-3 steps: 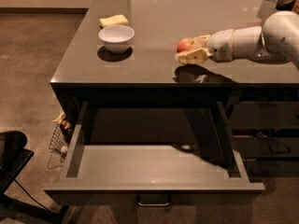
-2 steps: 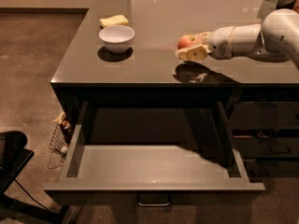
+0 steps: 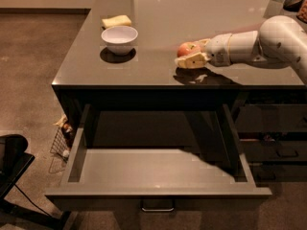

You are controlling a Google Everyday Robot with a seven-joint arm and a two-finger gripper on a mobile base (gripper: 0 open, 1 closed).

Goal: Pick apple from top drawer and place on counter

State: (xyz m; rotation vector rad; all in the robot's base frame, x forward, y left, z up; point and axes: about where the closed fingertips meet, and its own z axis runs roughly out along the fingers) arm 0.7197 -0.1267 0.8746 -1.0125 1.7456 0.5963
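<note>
The red apple (image 3: 185,48) with yellowish patches is held between the fingers of my gripper (image 3: 192,53), low over the glossy counter (image 3: 158,30) near its front edge, right of centre. Its shadow lies on the counter just beneath. The white arm reaches in from the right. The top drawer (image 3: 158,169) is pulled fully open below the counter; its flat grey floor holds nothing, and its small metal handle (image 3: 157,207) shows on the front.
A white bowl (image 3: 119,38) stands on the counter's left part, with a yellow sponge (image 3: 116,21) behind it. Darker drawers with handles (image 3: 278,147) are at the right. A wire basket (image 3: 61,140) sits on the floor at the left, and a dark object (image 3: 12,157) at the bottom left.
The gripper with the apple has shifted slightly left and a little lower toward the counter. The drawer, bowl and sponge have not moved.
</note>
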